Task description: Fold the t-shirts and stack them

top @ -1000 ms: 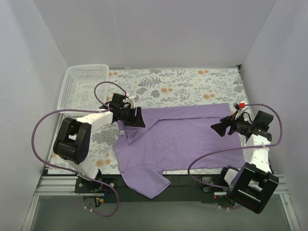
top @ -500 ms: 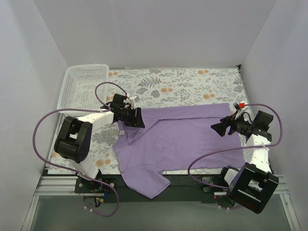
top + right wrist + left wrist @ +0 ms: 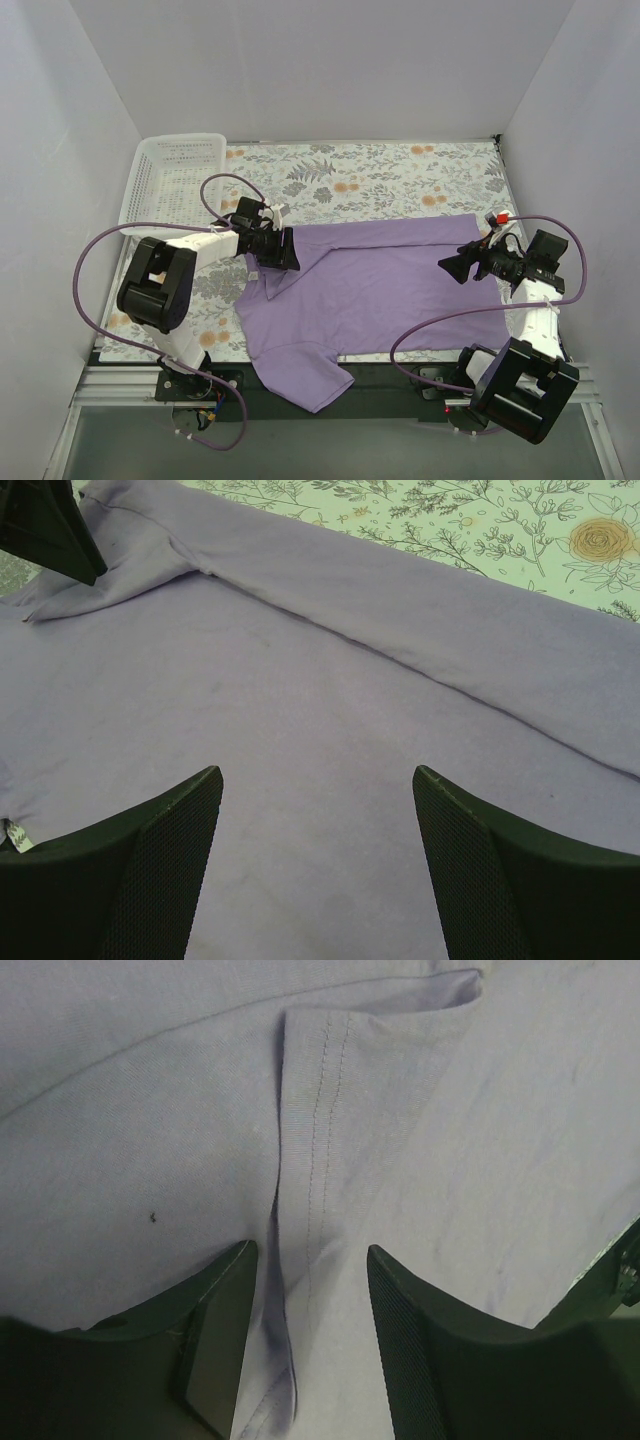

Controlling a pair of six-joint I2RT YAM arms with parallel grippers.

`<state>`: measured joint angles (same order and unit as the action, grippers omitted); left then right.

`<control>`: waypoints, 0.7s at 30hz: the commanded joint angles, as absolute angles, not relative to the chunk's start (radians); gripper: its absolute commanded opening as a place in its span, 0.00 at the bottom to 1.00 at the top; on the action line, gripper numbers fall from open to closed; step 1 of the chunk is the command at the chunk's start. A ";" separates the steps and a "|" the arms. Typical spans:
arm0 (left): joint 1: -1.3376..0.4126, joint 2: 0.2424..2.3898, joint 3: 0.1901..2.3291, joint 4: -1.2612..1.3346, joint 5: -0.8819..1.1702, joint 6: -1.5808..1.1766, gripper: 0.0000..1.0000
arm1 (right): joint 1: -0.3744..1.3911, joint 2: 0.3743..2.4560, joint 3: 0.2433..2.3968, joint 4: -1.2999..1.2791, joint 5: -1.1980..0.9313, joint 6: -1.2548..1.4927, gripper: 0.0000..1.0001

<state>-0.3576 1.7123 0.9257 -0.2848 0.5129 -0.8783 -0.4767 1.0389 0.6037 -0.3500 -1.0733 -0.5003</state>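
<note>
The lavender t-shirt [image 3: 380, 290] lies spread across the floral table, with one sleeve [image 3: 305, 375] hanging over the near edge. My left gripper [image 3: 290, 250] is at the shirt's left upper edge. In the left wrist view, the left gripper [image 3: 310, 1260] is open, with a stitched hem fold [image 3: 320, 1110] lying between its fingers. My right gripper [image 3: 450, 267] hovers over the shirt's right side. In the right wrist view, the right gripper [image 3: 318, 780] is wide open and empty above flat cloth [image 3: 330, 680]. A white neck label [image 3: 15, 835] shows at the left edge there.
A white mesh basket [image 3: 170, 175] stands at the back left. The floral tablecloth [image 3: 380, 180] shows behind the shirt. White walls enclose the left, back and right. The left gripper's dark finger [image 3: 45, 530] shows in the right wrist view's top left corner.
My left gripper has barely moved at the shirt's edge. The right arm and the shirt have not visibly moved.
</note>
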 commanded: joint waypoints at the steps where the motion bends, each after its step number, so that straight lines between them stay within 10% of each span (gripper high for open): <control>1: -0.365 1.713 0.948 -0.293 0.517 -0.867 0.46 | -0.476 1.035 0.598 -0.359 -1.089 -0.502 0.84; 15: -0.367 1.703 0.951 -0.293 0.545 -0.859 0.16 | -0.476 1.037 0.600 -0.357 -1.091 -0.502 0.84; 21: -0.370 1.710 0.953 -0.293 0.537 -0.861 0.26 | -0.476 1.039 0.600 -0.357 -1.091 -0.503 0.84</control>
